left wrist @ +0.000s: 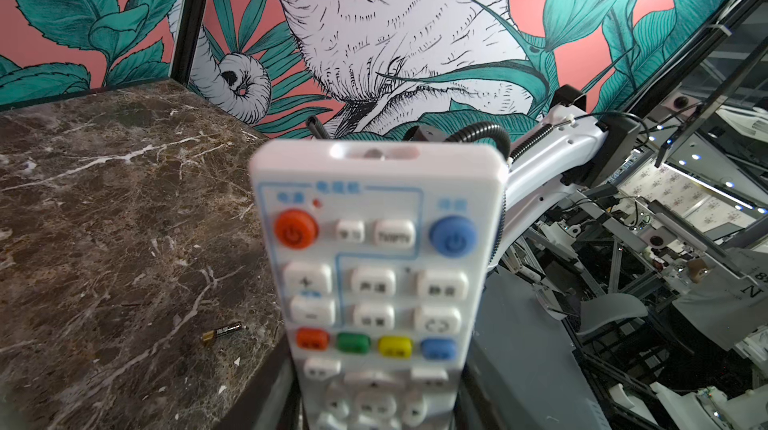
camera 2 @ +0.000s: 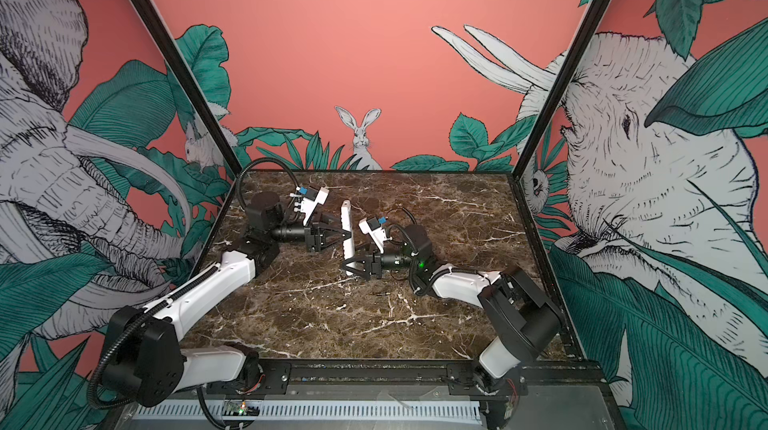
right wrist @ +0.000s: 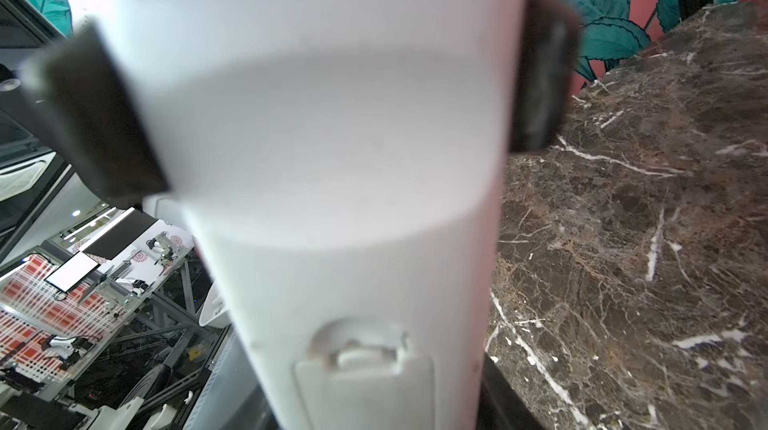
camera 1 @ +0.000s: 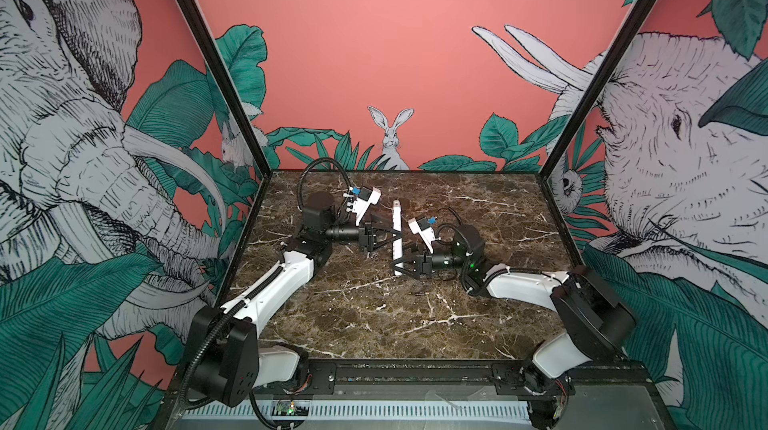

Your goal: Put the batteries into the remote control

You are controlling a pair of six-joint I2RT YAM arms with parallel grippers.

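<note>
The white remote control is held on edge above the marble table by both grippers. My left gripper is shut on its middle. The left wrist view shows the button face running out from that gripper. My right gripper is shut on the near end. The right wrist view shows the plain back with its battery cover in place, and the left gripper's dark fingers further along. One dark battery lies on the table nearby.
The dark marble table is walled by patterned panels at the back and both sides. A black rail runs along the front edge, where both arm bases are mounted.
</note>
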